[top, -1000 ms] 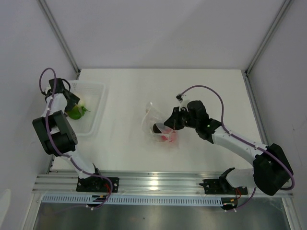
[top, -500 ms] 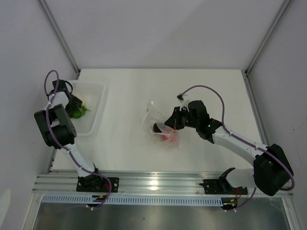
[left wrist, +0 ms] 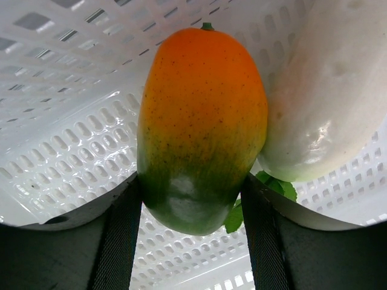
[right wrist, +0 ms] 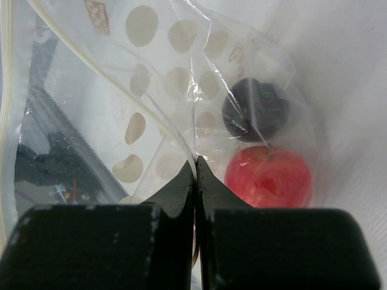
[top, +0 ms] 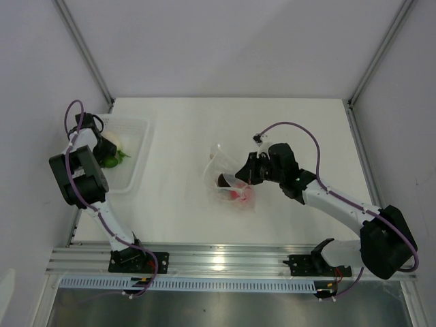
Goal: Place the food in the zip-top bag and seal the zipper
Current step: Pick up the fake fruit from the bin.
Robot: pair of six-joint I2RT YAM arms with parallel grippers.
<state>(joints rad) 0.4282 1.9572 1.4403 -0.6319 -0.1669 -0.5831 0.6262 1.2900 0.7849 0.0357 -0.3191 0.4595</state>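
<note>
At our left claw (left wrist: 192,205), we clamp the orange-green piece (left wrist: 202,115), the white piece (left wrist: 326,90) touching it, both in the basket (left wrist: 72,151). Our right claw (right wrist: 195,175) pinches the bag (right wrist: 151,72) on the table (top: 293,122); the apple (right wrist: 269,178) sits inside it.

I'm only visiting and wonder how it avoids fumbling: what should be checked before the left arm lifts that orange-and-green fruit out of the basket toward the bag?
1. Left fingers on both sides of the orange-and-green piece, touching it: ok.
2. Piece free of neighbours: not ok, the white oblong piece presses against it in the basket.
3. Right fingers pinched shut on the zip-top bag: ok.
4. Red ball inside the bag: ok.
5. Bag mouth open wide enough: cannot tell.
</note>
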